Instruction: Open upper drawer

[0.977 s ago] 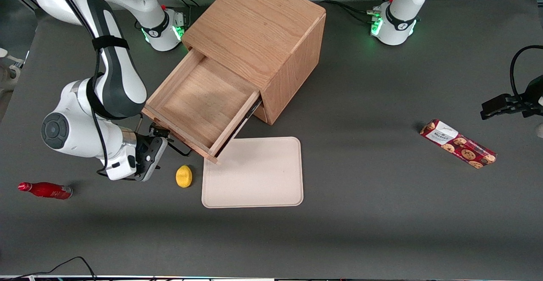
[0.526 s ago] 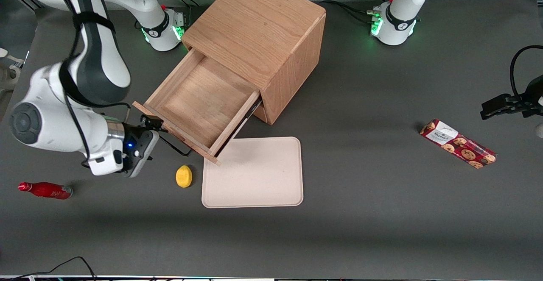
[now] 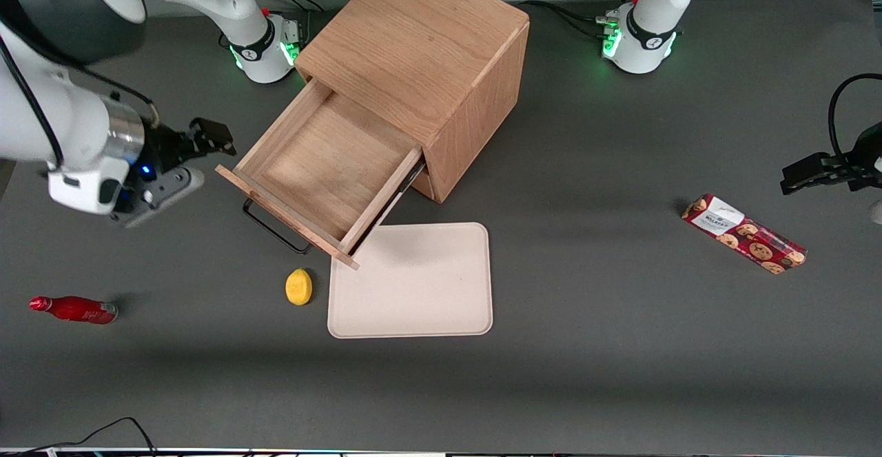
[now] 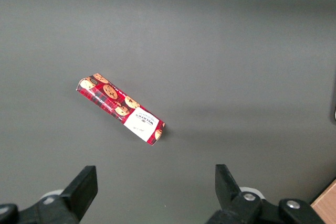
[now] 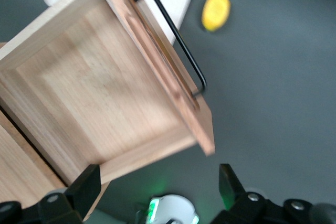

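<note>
One task item, several bystanders; we log them:
- upper drawer: pulled well out of the cabinet, shallow inside bare. We judge the opening done.
- handle: thin dark bar on the drawer front, nothing gripping it.
- gripper: raised, clear of the drawer, at about 10 o'clock from the handle in the front view. Fingers spread wide, holding nothing; we read this as let go because the pull is finished.
- tray: on the table, one corner under the drawer's front corner.
- lemon: beside the tray, 5 o'clock from the handle.
- red bottle: lying at the working arm's end.
- biscuit pack: toward the parked arm's end.
</note>
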Controlling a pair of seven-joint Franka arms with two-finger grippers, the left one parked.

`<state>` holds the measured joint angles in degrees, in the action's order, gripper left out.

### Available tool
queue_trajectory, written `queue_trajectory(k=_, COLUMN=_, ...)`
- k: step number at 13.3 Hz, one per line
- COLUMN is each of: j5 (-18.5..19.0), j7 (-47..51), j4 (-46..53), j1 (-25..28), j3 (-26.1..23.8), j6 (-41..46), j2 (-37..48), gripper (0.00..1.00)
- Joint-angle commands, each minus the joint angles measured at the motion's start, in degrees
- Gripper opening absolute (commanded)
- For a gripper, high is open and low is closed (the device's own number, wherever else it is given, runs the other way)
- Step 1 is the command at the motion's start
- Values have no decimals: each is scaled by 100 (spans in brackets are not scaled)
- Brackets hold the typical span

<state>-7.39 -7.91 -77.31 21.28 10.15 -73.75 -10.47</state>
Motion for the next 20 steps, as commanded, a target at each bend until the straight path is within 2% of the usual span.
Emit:
queue_trajectory(k=1, j5=369, j7=903, j4=-932, j1=-44, j3=-145, j6=-95, j2=912, gripper=100)
queue_trajectory(k=3, j5=448, j7=1448, j4=-1967, j1=-132, j3=-162, j6=-664, j2=1719, gripper=100)
queue_trajectory(k=4, j5=745, j7=1538, j4=-2303, j1=-133, j3=-180, j6=-919, j2=2019, gripper=100)
queue_trajectory(k=5, j5=852, j7=1547, j4=-2341, j1=-176, j3=-180, j6=-930, j2=2083, gripper=100)
queue_trajectory(k=9, j5=915, j7=1398, j4=-1815, j1=-1439, j3=-478, j6=-983, j2=1602, gripper=100)
queue_trajectory(k=12, j5=932, j7=1415, j4=-1762, j1=-1933, j3=-488, j6=-1430, j2=1329, gripper=100)
queue_trajectory(k=14, j5=1229, j7=1424, j4=-1517, j1=-1961, j3=-488, j6=-1511, j2=1065, gripper=100)
queue_trajectory(k=20, j5=1240, j7=1433, j4=-1454, j1=-1970, j3=-479, j6=-1502, j2=1056, gripper=100)
